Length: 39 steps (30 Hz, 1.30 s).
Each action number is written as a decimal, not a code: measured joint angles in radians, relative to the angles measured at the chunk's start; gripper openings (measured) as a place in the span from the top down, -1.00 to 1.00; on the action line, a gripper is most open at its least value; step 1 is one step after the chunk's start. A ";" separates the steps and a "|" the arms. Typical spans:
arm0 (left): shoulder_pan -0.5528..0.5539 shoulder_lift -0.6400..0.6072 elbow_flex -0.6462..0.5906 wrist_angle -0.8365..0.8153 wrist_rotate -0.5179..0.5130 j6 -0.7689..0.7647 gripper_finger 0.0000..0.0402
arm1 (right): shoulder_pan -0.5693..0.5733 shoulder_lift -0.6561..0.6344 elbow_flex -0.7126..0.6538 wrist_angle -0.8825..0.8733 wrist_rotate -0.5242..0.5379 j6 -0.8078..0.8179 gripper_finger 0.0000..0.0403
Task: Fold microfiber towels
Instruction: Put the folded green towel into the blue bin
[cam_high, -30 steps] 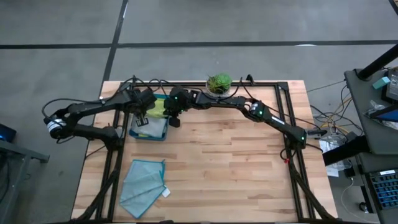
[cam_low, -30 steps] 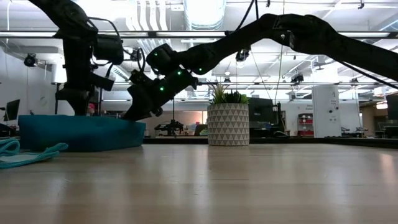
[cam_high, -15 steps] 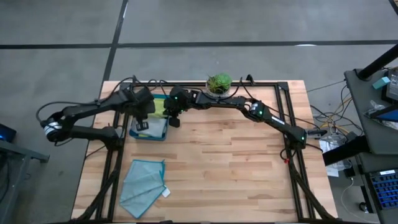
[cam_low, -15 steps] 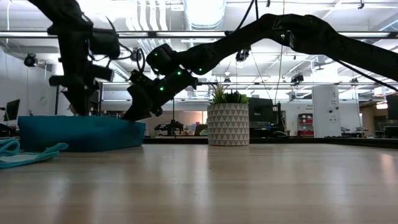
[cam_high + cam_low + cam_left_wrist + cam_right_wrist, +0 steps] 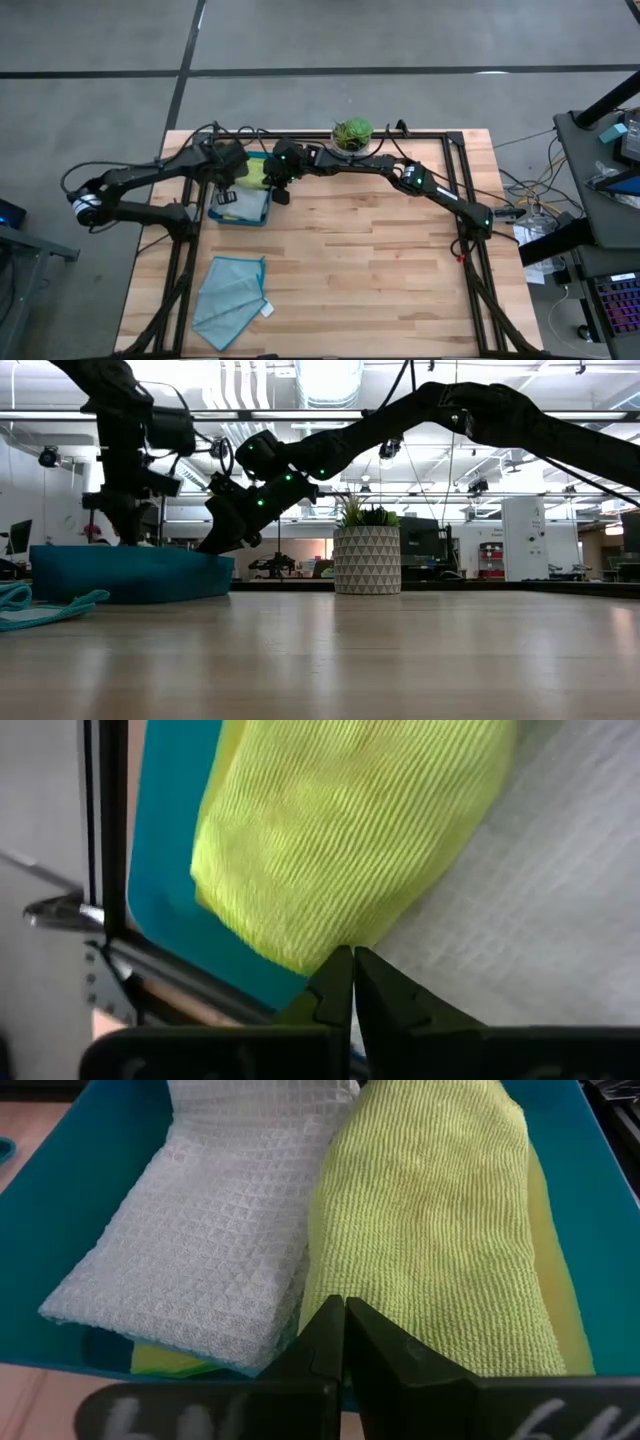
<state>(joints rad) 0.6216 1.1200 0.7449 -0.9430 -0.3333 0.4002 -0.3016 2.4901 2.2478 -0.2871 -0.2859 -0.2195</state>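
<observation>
A dark teal tray (image 5: 243, 216) at the table's far left holds a lime green towel (image 5: 430, 1230), a pale grey waffle towel (image 5: 210, 1230) beside it, and a yellow towel (image 5: 170, 1362) underneath them. My left gripper (image 5: 352, 982) is shut and points down into the tray, its tips at the lime towel's edge (image 5: 320, 955). My right gripper (image 5: 345, 1335) is shut and slants down over the tray's right wall, its tips at the line where the grey and lime towels meet. A light teal towel (image 5: 232, 298) with a white tag (image 5: 267, 310) lies spread on the near left of the table. My left gripper has its shut tips right at the lime towel's lower edge (image 5: 330, 960), coming from above. I cannot tell whether they touch or pinch it. My right gripper has its shut tips over the towels by the tray wall (image 5: 300, 1340). I cannot tell whether they touch the cloth.
A potted plant (image 5: 352, 132) in a patterned white pot (image 5: 366, 560) stands at the table's far edge, just behind the right arm. A black frame (image 5: 455, 190) borders the table. Bare wood lies across the table's middle, right and near parts.
</observation>
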 joint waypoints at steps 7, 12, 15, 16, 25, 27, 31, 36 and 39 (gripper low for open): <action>0.000 -0.011 0.042 -0.001 0.021 0.008 1.00 | 0.000 0.000 0.000 -0.001 -0.001 0.000 0.96; 0.001 0.006 0.003 0.135 0.022 0.006 1.00 | 0.000 0.001 0.000 -0.001 -0.001 0.000 0.96; 0.001 0.031 -0.036 0.201 0.023 0.007 1.00 | 0.000 0.001 0.000 -0.001 -0.001 0.000 0.96; 0.001 0.044 -0.044 0.189 0.023 0.007 1.00 | 0.000 0.001 0.000 -0.002 -0.001 0.000 0.96; 0.000 0.105 -0.037 0.115 0.034 -0.020 1.00 | 0.000 0.002 0.005 -0.006 0.000 0.001 0.96; 0.000 0.099 -0.023 0.112 0.014 -0.023 1.00 | 0.000 0.002 0.005 -0.006 0.000 0.002 0.96; 0.000 0.068 0.011 0.093 -0.012 -0.024 1.00 | 0.000 -0.003 0.005 -0.007 0.001 0.002 0.96; 0.000 0.015 0.032 0.064 -0.012 -0.029 1.00 | 0.000 -0.019 0.004 -0.009 0.005 0.002 0.96; 0.000 -0.010 0.024 0.064 0.013 -0.031 1.00 | 0.001 -0.026 0.004 0.021 0.005 0.002 0.96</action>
<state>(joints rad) 0.6220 1.1098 0.7688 -0.8792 -0.3205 0.3695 -0.3002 2.4638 2.2517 -0.2665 -0.2810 -0.2171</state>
